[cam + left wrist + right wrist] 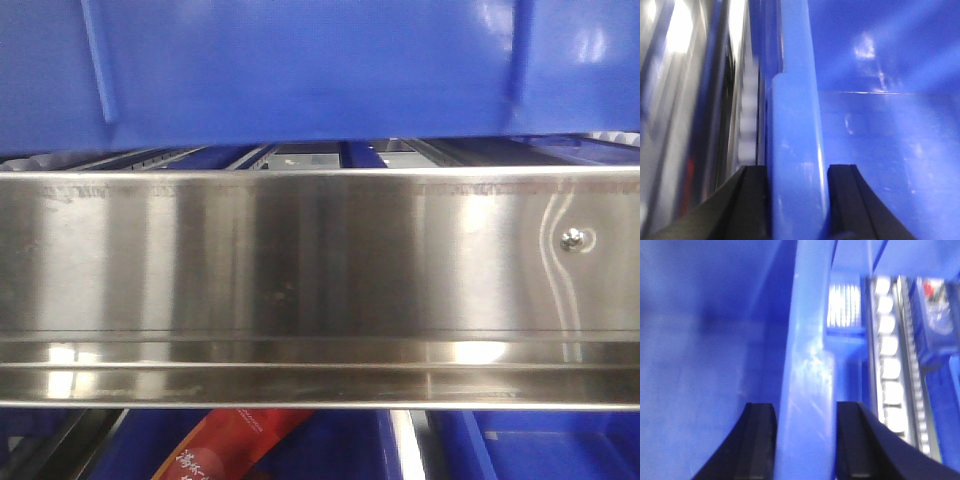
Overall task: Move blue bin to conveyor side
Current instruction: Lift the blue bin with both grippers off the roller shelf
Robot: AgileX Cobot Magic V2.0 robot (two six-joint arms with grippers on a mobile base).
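The blue bin [300, 70] is right above the front rail of the shiny steel roller rack [300, 260], with other blue crates [540, 445] and a red packet [240, 440] lower down. The left end effector [797, 172] is clamped on one wall's rim and the right end effector [804, 407] on another, each with one finger inside the bin.

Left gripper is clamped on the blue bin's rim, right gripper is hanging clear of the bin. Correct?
Not quite. The right wrist view shows the right gripper is not clear of the blue bin: the bin's rim sits between its jaws too, one on each side of the wall. The left gripper is on the rim as you said.
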